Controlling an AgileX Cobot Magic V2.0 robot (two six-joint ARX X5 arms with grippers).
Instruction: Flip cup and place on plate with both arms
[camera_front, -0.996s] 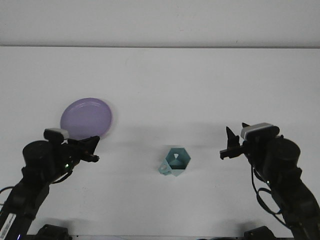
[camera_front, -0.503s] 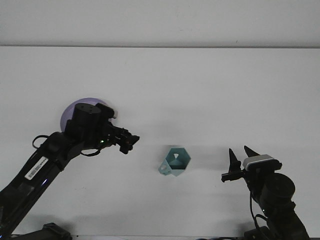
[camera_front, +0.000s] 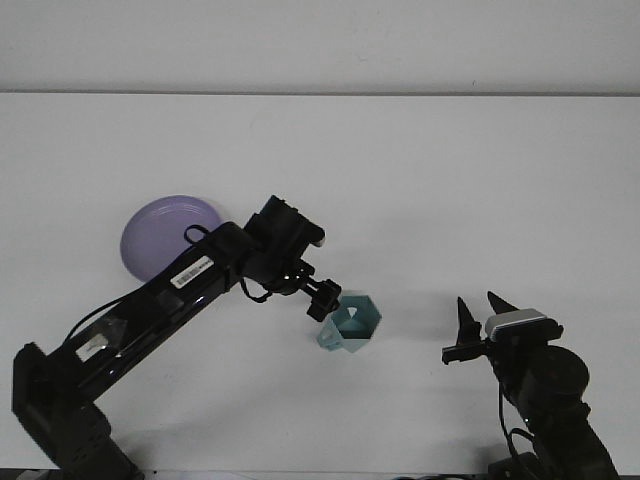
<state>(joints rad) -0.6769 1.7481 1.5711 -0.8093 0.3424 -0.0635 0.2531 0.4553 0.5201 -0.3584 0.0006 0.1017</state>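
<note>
Two arms: left pincer, state unclear, is close to the cup; right pincer is gaping wide.

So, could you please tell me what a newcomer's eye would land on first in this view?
Probably the long black left arm stretched diagonally across the white table, its left gripper right at the small teal faceted cup near the centre. Next, the round lilac plate at mid-left, partly behind that arm, and the right gripper open at lower right.
</note>
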